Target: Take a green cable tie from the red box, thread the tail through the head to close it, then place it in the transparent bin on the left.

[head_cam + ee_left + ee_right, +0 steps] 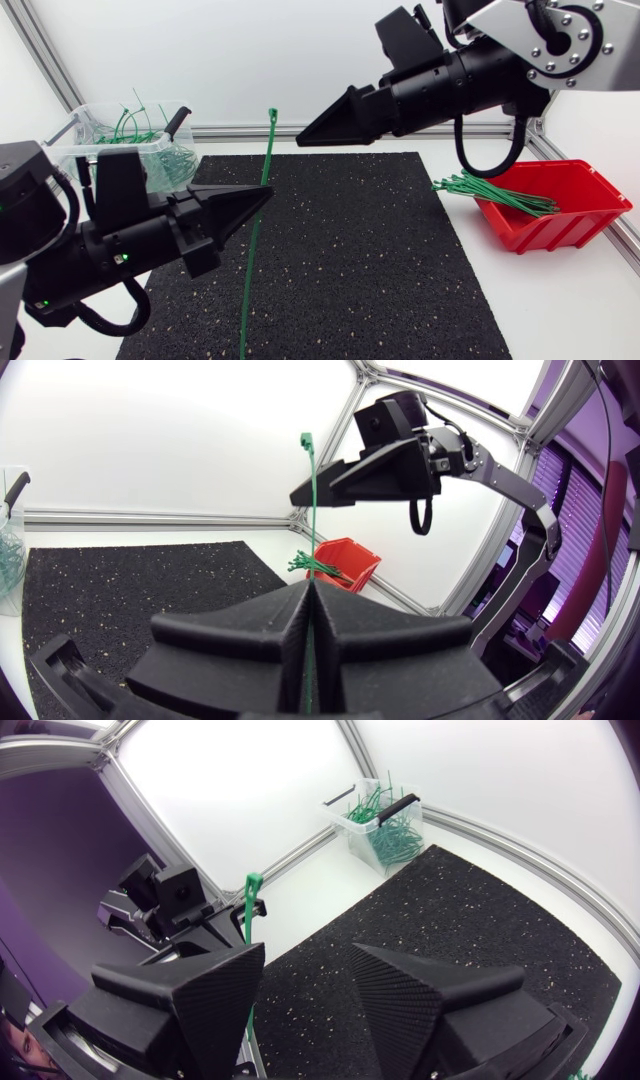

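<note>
A straight green cable tie stands nearly upright over the black mat, its head at the upper end. My left gripper is shut on it about a third of the way down; in the left wrist view the tie rises from between the closed fingers. My right gripper hangs a little to the right of the tie's head, apart from it. In the right wrist view that gripper is open with nothing between its fingers, and the tie's head stands just beyond one finger.
The transparent bin at the back left holds several green ties. The red box at the right holds a bundle of ties sticking out over its left rim. The black mat covers the table's middle.
</note>
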Robot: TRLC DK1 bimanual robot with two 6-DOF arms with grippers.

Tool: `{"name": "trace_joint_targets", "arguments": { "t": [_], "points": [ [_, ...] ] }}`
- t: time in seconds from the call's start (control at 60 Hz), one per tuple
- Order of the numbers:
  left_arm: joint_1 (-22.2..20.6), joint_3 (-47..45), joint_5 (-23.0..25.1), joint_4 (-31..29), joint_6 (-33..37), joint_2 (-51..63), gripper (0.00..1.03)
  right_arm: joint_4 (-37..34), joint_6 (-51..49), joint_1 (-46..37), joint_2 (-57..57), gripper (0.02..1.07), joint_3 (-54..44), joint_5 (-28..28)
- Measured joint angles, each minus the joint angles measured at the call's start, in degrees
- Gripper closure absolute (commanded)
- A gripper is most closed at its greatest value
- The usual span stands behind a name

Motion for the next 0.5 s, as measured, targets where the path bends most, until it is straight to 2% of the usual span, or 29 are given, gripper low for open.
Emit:
{"name": "trace_joint_targets", "arguments": {
  "t": [0.283, 0.367, 0.5],
  "points": [
    [1.68, -0.04, 3.37, 1.88, -2.64, 0.92, 0.99, 3.89, -5.33, 5.68, -0.07, 0.41, -4.17, -3.02],
    [1.70, -0.04, 3.58, 2.25, -2.91, 0.92, 0.99, 4.42, -6.10, 6.62, -0.07, 0.48, -4.17, -3.91],
    [1.70, -0.07, 3.61, 2.27, -2.95, 0.92, 0.99, 5.44, -6.12, 7.52, 0.07, 0.48, -4.17, -3.89]
  ]
}}
